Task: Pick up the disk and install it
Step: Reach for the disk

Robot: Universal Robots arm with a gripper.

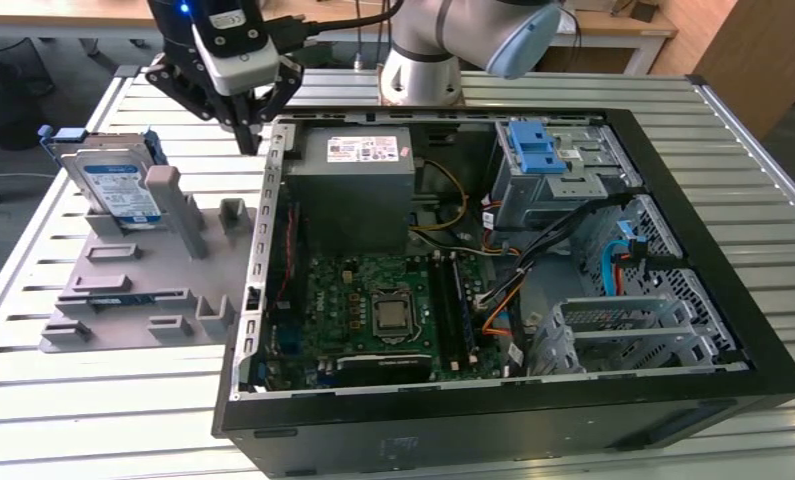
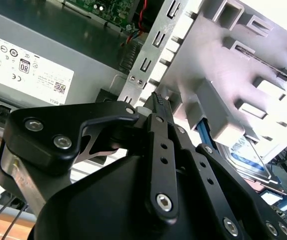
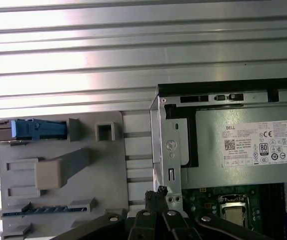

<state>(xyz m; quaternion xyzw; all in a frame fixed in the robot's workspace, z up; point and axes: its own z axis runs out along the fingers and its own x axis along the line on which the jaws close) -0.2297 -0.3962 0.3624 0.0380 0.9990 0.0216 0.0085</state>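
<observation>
**Clearances around the grey parts rack (image 1: 130, 300) and the open computer case (image 1: 504, 430).** The gripper (image 1: 246, 143), fingertips together, hangs over the narrow strip of slatted table (image 1: 50, 390) between the rack and the case's side wall (image 1: 274, 210). The disk (image 1: 120, 188) stands upright on the rack, open from above. A grey post (image 1: 168, 205) stands just beside it. Inside the case, black cables (image 1: 564, 232) cross in front of the drive cage (image 1: 577, 180).

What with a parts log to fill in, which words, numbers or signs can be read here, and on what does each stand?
White sticker on the grey power supply box: "DELL", "80" and the CE and UL marks; the rest is too small to quote reliably.
White-and-blue label on the disk: print too small to read.
Green circuit board: no readable text.
</observation>
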